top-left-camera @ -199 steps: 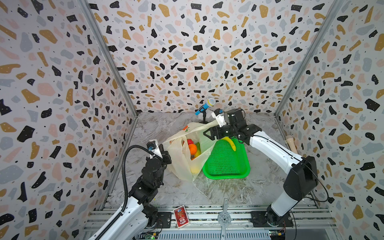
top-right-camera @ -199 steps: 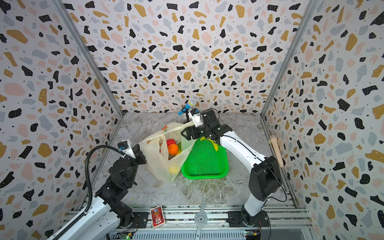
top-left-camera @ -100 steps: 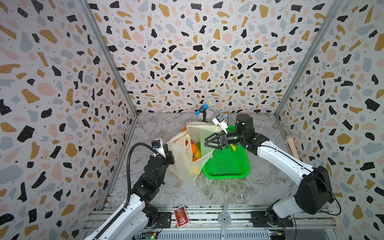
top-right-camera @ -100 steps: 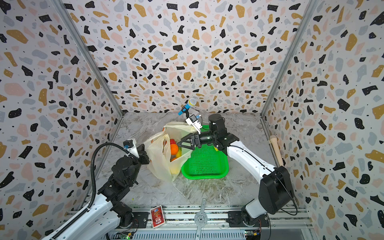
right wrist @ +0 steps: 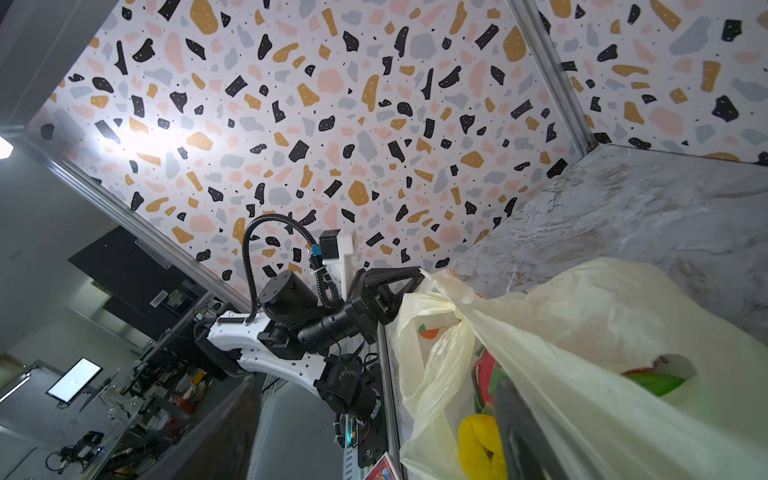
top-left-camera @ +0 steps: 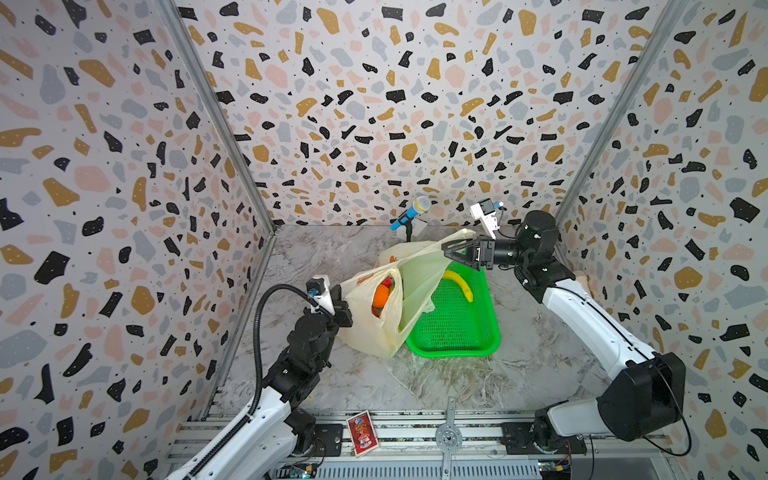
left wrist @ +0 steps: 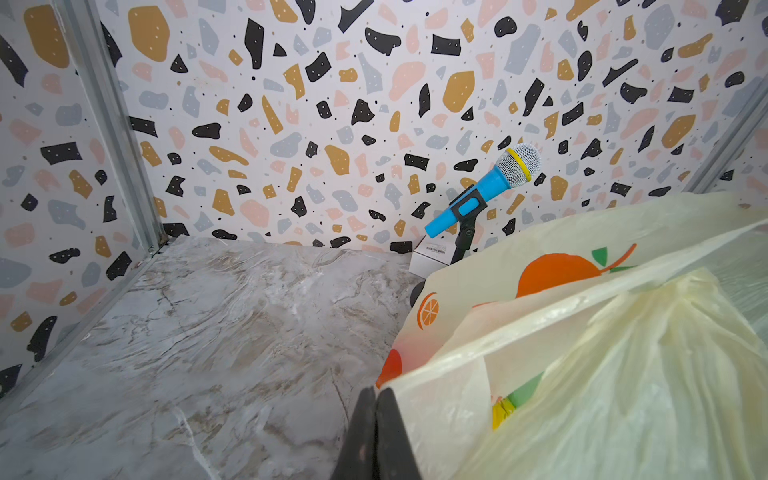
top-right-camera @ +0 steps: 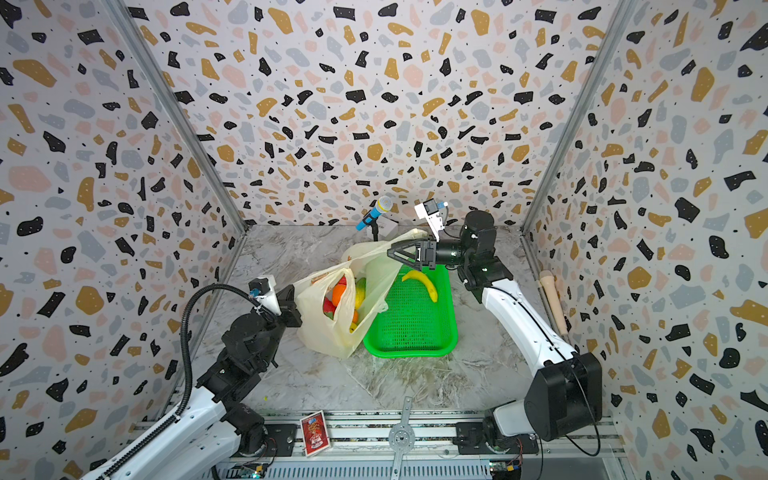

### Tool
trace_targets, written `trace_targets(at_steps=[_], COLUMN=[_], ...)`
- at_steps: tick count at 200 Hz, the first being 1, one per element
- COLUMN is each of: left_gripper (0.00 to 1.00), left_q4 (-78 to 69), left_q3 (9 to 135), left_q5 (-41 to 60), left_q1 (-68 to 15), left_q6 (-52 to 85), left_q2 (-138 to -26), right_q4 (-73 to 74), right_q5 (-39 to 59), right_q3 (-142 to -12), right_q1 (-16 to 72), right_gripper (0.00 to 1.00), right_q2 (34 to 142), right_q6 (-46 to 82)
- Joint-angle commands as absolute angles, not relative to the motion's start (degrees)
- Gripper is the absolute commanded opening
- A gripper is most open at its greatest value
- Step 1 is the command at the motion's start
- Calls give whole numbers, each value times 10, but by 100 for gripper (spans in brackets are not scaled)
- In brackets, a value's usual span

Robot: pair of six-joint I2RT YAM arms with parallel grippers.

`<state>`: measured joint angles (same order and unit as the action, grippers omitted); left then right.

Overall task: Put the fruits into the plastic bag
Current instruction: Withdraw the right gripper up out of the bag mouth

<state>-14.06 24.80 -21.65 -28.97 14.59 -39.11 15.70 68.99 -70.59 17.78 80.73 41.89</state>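
Note:
The plastic bag [top-left-camera: 365, 328] [top-right-camera: 324, 332] stands with its mouth stretched between my two grippers. My left gripper [top-left-camera: 343, 307] [top-right-camera: 293, 309] [left wrist: 376, 392] is shut on the bag's near handle. My right gripper [top-left-camera: 451, 251] [top-right-camera: 395, 252] stands open at the far handle. One of its fingers [right wrist: 519, 432] sits inside the bag behind the film, and the film hangs over it. Inside the bag show an orange [top-left-camera: 380, 296] [top-right-camera: 338, 293], a red fruit [top-right-camera: 328, 307] and a yellow fruit [right wrist: 478, 444]. A banana [top-left-camera: 459, 282] [top-right-camera: 422, 282] lies in the basket.
The green perforated basket [top-left-camera: 453, 332] [top-right-camera: 411, 345] touches the bag on its right. A blue toy microphone [top-left-camera: 409, 212] [left wrist: 482, 195] on a stand is at the back wall beside a white box [left wrist: 432, 255]. A wooden handle [top-right-camera: 552, 299] lies along the right wall. A red card [top-left-camera: 361, 428] rests on the front rail.
My right gripper dipped to the bag mouth, then drew back up and right with the far handle, stretching the bag open. My left gripper shifted slightly right, still shut.

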Motion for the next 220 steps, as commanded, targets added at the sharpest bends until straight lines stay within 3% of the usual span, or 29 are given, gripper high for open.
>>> trace_targets(at_steps=[1,95,151,220], left_gripper=[0,0,0,0], left_q4=[-131,-135,-137,-140], left_q3=[248,246,244,244], left_q5=[-267,-262,-265,-266], left_q1=[-279,-280,-279,-279], left_q6=[144,146,149,152], left_q2=[-385,-387,-390,-397], right_q4=[152,-17,-118,-4], right_q5=[659,699,705,813], right_q3=[-710,-689,-719,-703], right_q1=[177,307,323,322], right_gripper=[88,89,88,89], right_q2=[802,866,834,784], right_q6=[406,294,198,268])
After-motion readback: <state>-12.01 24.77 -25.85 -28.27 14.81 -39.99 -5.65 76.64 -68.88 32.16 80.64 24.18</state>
